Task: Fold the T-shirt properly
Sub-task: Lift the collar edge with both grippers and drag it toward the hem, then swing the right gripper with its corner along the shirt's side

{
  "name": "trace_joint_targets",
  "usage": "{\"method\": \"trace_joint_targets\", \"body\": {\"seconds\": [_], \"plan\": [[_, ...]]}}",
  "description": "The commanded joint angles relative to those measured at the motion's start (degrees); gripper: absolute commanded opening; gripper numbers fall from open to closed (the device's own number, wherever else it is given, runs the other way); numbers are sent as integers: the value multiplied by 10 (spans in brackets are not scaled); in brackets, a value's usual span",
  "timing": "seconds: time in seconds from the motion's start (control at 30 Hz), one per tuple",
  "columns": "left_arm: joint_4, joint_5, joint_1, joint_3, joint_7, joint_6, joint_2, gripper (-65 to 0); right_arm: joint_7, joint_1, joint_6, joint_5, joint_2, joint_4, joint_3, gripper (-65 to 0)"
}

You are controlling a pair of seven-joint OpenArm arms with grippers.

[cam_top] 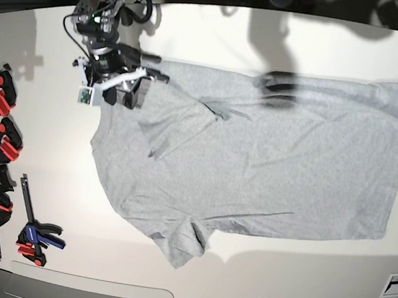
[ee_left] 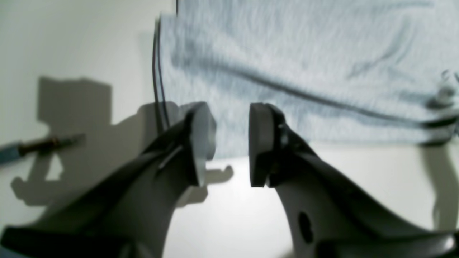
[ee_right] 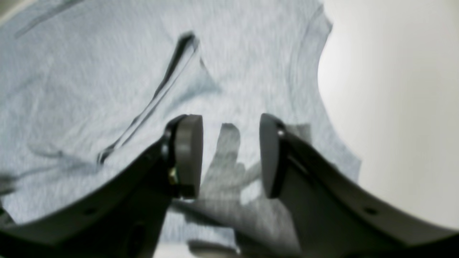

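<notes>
The right gripper (ee_right: 224, 156) was spread empty above the T-shirt (cam_top: 255, 163); beneath it, only one layer might be pinched.

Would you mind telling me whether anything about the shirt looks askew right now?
Yes. The T-shirt lies mostly flat, but its upper sleeve, near the right gripper, is folded inward and creased, while the lower sleeve sticks out, bunched.
</notes>
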Motion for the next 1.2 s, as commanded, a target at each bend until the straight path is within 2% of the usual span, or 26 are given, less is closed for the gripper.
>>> {"method": "trace_joint_targets", "body": {"seconds": [0.0, 0.17, 0.23, 0.27, 0.33, 0.43, 0.47, 0.67, 0.8, 0.97, 1.17], "plan": [[8, -4, -3, 10, -14, -3, -11, -495, 16, -3, 8, 8, 2, 5, -1, -455], [8, 78, -39, 106, -38, 1, -11, -495, 61, -10, 10, 1, 2, -37, -1, -603], [8, 118, -56, 136, -66, 59, -11, -496, 89, -5, 10, 1, 2, -59, -1, -650], [8, 136, -61, 147, -73, 80, -11, -496, 93, 0, 10, 1, 2, -71, -1, -650], [8, 162, -67, 158, -77, 94, -11, -518, 92, 9, 10, -1, 2, -93, -1, -650], [7, 165, -63, 158, -76, 104, -11, -642, 90, 20, 10, -19, 3, -123, -1, -650], [6, 168, -59, 158, -76, 106, -11, -650, 90, 22, 10, -32, 3, -132, -1, -650], [2, 170, -28, 158, -56, 106, -11, -650, 62, 16, 16, -42, 14, -158, -1, -650], [2, 170, -5, 158, -47, 106, -11, -650, 62, -12, 58, -25, 21, -131, -1, -650], [2, 170, 6, 157, -25, 108, -11, -650, 53, -51, 59, -33, 37, -104, -1, -650], [2, 170, 36, 157, -14, 108, -11, -650, 51, -92, 59, -34, 71, -104, 0, -650]]}}
